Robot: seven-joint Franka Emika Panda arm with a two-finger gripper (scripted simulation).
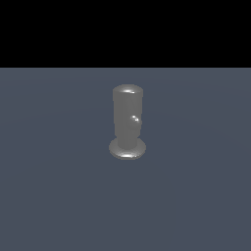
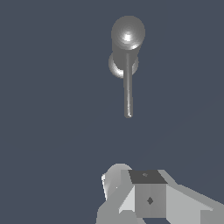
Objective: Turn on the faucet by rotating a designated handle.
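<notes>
The faucet (image 1: 127, 122) is a glossy grey upright cylinder with a domed top and a flared round base, standing on the blue-grey floor. In the exterior view its handle (image 1: 135, 119) points toward the camera and shows only as a small rounded tip on the body. From the wrist camera the faucet (image 2: 127, 33) appears from above, with the handle (image 2: 128, 89) a thin straight rod jutting out toward my gripper (image 2: 131, 179). The gripper's grey fingers (image 2: 148, 194) are well short of the rod's tip and touch nothing. How the jaws stand is unclear. The exterior view does not include the gripper.
A flat blue-grey floor (image 1: 59, 186) surrounds the faucet on every side. A black band fills the top of the exterior view.
</notes>
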